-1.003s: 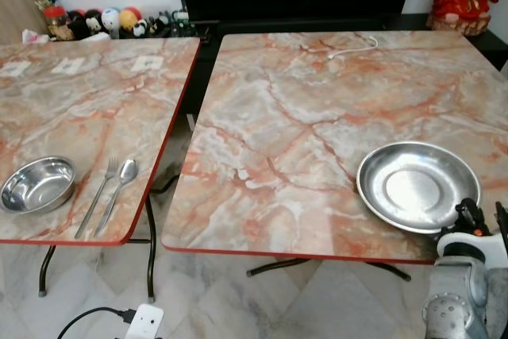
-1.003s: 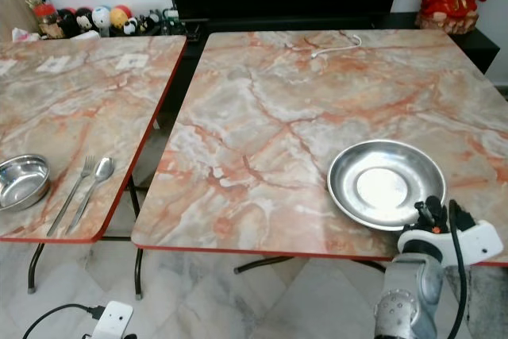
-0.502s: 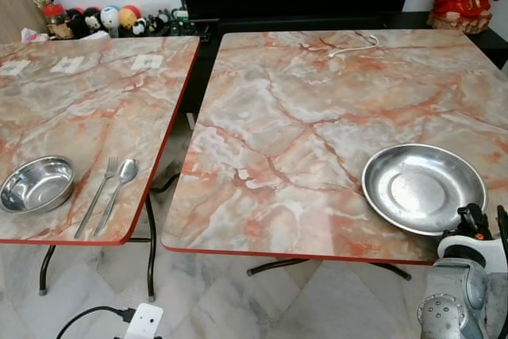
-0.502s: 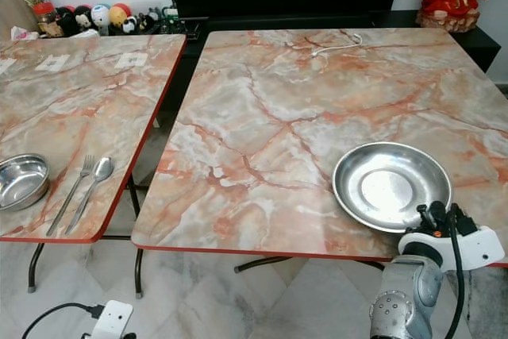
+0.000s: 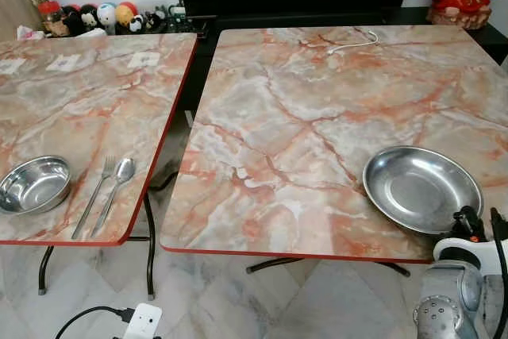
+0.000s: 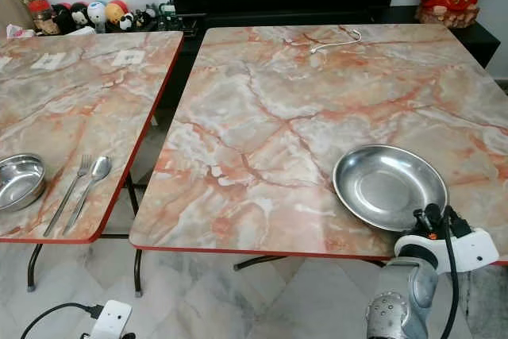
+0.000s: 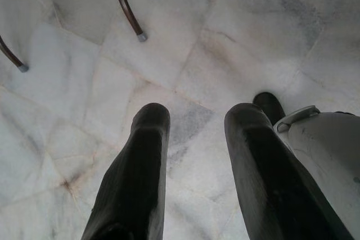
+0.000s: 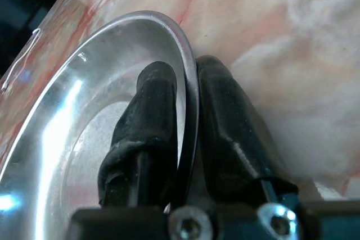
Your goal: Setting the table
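From the left eye view I see my right arm (image 5: 454, 299) raised at the near right corner of the right-hand marble table (image 5: 302, 109), its wrist just below the edge. The right gripper (image 5: 470, 224) reaches up to the near rim of the steel plate (image 5: 422, 188), which is held tilted near that corner. The arm is cut off by the frame, but I can make out the fingers here. On the left-hand table (image 5: 87, 109) sit a steel bowl (image 5: 33, 184), a fork (image 5: 94, 196) and a spoon (image 5: 113, 194), side by side near the front edge. A white cable (image 5: 353, 42) lies at the far side of the right-hand table.

The right eye view shows the same layout, the plate (image 6: 389, 186) touching the gripper at its near rim.

In the left wrist view my left gripper (image 7: 194, 133) hangs over the tiled floor (image 7: 84, 94), fingers (image 7: 138, 172) spread apart and holding nothing.

In the right wrist view the fingers (image 8: 149, 116) pinch the plate rim (image 8: 188, 82), one inside the dish, one outside on the tabletop side.
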Motion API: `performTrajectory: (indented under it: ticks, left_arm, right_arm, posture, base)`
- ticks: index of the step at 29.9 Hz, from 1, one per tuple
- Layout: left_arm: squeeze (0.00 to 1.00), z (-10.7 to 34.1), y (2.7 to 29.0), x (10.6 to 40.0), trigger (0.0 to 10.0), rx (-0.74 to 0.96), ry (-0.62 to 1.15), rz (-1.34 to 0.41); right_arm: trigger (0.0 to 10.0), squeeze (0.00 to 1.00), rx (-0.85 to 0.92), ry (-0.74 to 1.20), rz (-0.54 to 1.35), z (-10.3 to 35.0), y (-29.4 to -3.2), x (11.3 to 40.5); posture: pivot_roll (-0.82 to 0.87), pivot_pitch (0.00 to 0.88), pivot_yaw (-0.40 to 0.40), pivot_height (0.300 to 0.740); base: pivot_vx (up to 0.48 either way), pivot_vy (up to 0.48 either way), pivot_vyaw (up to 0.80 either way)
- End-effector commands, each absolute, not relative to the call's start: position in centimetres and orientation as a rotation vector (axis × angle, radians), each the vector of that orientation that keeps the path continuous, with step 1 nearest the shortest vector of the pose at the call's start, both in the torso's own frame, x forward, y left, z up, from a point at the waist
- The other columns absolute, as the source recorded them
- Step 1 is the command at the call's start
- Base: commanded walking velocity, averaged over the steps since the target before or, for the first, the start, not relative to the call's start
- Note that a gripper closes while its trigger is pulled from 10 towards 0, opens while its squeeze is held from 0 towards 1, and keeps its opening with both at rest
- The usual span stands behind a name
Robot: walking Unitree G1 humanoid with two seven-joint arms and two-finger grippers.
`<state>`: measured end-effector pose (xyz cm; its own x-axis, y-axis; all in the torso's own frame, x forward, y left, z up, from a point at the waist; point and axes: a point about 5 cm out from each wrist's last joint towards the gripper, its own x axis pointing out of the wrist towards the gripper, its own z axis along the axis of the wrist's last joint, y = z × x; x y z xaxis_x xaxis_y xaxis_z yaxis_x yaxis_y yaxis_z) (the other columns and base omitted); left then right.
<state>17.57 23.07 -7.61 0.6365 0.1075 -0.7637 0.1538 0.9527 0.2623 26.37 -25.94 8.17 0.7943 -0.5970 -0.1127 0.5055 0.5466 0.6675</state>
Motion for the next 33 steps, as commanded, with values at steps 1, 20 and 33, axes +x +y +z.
performTrajectory:
  ticks: [1,20,33]
  left_arm:
    - [0.0,-7.6,23.5,17.4,10.0,0.313,0.885,-0.013]
    - [0.0,-7.5,23.5,17.5,10.0,0.309,0.876,-0.008]
    - [0.0,-7.5,23.4,17.6,10.0,0.296,0.865,0.006]
  right_arm:
    - [10.0,0.16,0.734,-0.13,-0.639,8.2,-25.6,26.4]
    - [10.0,0.89,0.642,-0.183,-0.704,9.1,-26.6,25.9]
    - [10.0,0.0,0.056,-0.257,-0.514,12.7,-25.2,25.9]
  posture:
    - [-0.07,0.082,0.049,0.74]
    - [-0.08,0.079,0.045,0.74]
    - [-0.09,0.081,0.045,0.74]
  base:
    - [0.0,0.0,0.0]
    - [0.0,0.0,0.0]
    - [0.0,0.0,0.0]
